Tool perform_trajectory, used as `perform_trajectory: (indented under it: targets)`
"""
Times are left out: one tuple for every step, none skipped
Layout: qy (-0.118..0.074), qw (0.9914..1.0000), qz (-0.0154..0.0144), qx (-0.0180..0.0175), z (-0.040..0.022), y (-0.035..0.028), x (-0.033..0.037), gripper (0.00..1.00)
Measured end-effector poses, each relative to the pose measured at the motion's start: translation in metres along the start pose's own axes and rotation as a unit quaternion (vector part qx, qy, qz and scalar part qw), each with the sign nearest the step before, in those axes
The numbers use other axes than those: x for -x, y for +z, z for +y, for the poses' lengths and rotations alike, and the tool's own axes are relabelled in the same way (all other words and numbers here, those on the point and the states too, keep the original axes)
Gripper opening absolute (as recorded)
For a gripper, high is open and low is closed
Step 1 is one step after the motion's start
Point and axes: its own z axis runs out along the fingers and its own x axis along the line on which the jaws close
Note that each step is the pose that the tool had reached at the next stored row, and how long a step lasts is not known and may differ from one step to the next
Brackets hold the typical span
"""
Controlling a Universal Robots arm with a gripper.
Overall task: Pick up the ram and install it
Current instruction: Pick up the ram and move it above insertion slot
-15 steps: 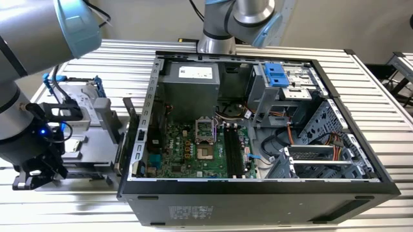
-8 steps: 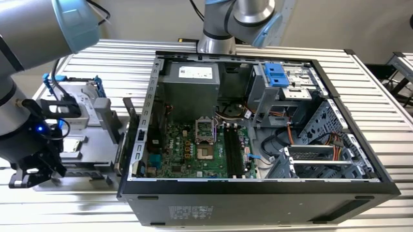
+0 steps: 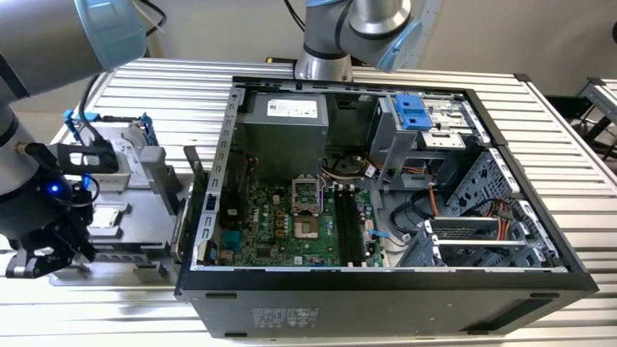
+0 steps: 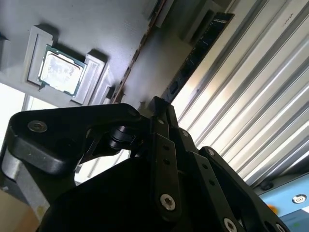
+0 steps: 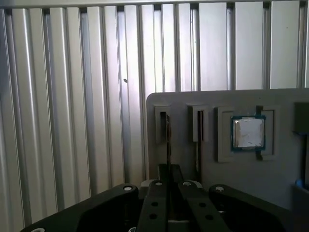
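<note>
The long, thin, dark ram stick (image 5: 167, 140) is held on edge just above its slot in the flat grey plastic tray (image 3: 144, 213), at the exterior view's lower left. The black metal gripper (image 5: 169, 170) seems pinched shut on it. I think it is light, stiff and easy to crack, so hold its flat sides gently.

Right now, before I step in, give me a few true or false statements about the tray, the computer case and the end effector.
1. The processor chip lies in a recess of the gray tray. True.
2. The computer case is closed up. False: its side is open and the motherboard shows.
3. The end effector hangs over the motherboard. False: it is at the gray tray, outside the computer case.
4. A ram stick stands on edge in a slot of the gray tray. True.
</note>
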Motion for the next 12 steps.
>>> perform_trajectory:
  targets:
    - [0.001,1.0,-0.0001,0.0,0.0,-0.0013,0.0,0.0]
    - [0.001,1.0,-0.0001,0.0,0.0001,-0.0029,0.0,0.0]
    - [0.001,1.0,-0.0001,0.0,0.0001,-0.0048,0.0,0.0]
    - [0.001,1.0,-0.0002,-0.0001,0.0001,-0.0066,0.0001,0.0]
    - [0.001,1.0,-0.0002,0.0,0.0001,-0.0088,0.0001,0.0]
    - [0.001,1.0,-0.0001,0.0,0.0002,-0.0107,0.0001,0.0]
    - [0.001,1.0,-0.0002,0.0,0.0002,-0.0129,0.0001,0.0]
    - [0.001,1.0,-0.0001,0.0,0.0002,-0.0149,0.0001,0.0]
    - [0.001,1.0,-0.0001,-0.0001,0.0002,-0.0167,0.0002,0.0]
    - [0.001,1.0,-0.0001,-0.0001,0.0003,-0.0185,0.0002,0.0]
    - [0.001,1.0,-0.0001,0.0,0.0003,-0.0204,0.0002,0.0]
    - [0.001,1.0,-0.0001,0.0,0.0003,-0.0222,0.0002,0.0]
